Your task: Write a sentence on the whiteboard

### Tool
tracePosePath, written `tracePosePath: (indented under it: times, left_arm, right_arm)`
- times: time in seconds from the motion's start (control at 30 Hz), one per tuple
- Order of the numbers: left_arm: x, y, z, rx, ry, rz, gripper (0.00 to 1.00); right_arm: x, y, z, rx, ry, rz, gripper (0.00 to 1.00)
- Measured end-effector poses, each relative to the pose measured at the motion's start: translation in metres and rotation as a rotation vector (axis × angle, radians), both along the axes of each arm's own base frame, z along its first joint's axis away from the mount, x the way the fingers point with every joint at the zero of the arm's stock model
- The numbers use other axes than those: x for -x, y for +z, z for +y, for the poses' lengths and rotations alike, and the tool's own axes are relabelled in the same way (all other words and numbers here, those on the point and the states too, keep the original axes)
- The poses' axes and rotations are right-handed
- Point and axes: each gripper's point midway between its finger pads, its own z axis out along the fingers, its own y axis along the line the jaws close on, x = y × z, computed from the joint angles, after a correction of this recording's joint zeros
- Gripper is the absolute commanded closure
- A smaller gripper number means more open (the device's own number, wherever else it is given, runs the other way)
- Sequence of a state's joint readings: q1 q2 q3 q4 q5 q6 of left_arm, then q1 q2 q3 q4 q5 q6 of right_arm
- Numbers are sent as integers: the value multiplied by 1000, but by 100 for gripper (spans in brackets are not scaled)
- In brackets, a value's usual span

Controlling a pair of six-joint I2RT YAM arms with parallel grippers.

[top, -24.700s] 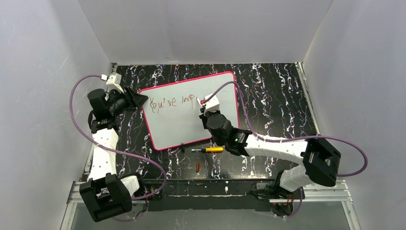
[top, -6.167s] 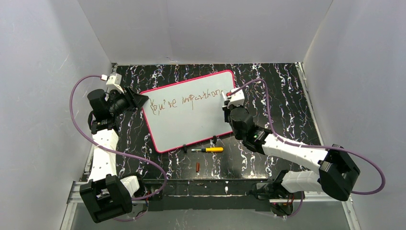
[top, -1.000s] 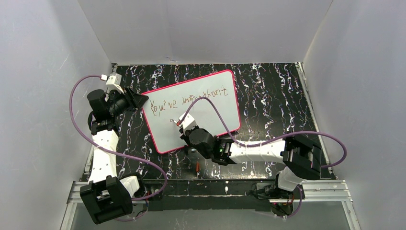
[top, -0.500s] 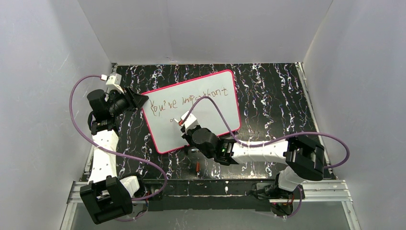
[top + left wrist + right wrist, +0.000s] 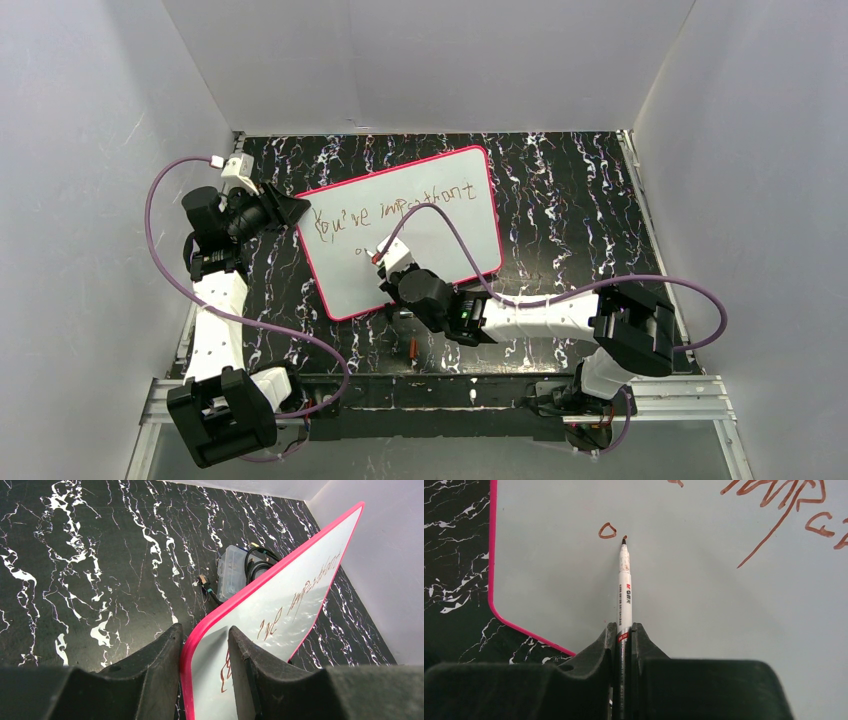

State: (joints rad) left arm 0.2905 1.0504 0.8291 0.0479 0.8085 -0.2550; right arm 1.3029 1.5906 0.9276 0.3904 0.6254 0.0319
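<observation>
The whiteboard (image 5: 430,250) is held at a slant above the black, white-veined tabletop (image 5: 570,200), left of centre, with its pink-red rim all around. The sentence (image 5: 395,208) runs along the far part of the board in thin reddish-brown marker, slanting up toward the right; it appears to read "You're important". Nearer, below its first word, a small round letter (image 5: 607,530) stands alone.

The left end effector (image 5: 202,655) is at the board's far-left corner. In the left wrist view its two dark fingers (image 5: 160,655) sit on either side of the pink rim, clamped on the whiteboard. Beyond that rim in the same view, a small clear plastic box (image 5: 231,570) with black cable lies on the tabletop, partly hidden by the board.

The right end effector (image 5: 624,636) reaches over the near-left part of the board from the right. Its fingers are pressed together on a slim white marker (image 5: 624,587) that points away from the wrist. The dark tip meets the white surface just right of the small round letter.

On the tabletop near the board's near edge lies a small red cap (image 5: 413,348).
</observation>
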Motion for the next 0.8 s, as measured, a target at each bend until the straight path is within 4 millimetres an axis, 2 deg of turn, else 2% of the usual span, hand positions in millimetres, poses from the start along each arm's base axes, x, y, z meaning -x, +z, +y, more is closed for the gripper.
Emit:
tracePosePath:
  times: [0.8]
  left_arm:
    - [0,0,0,0,1,1,63]
  right_arm:
    - [5,-6,1,-14,3,49,99]
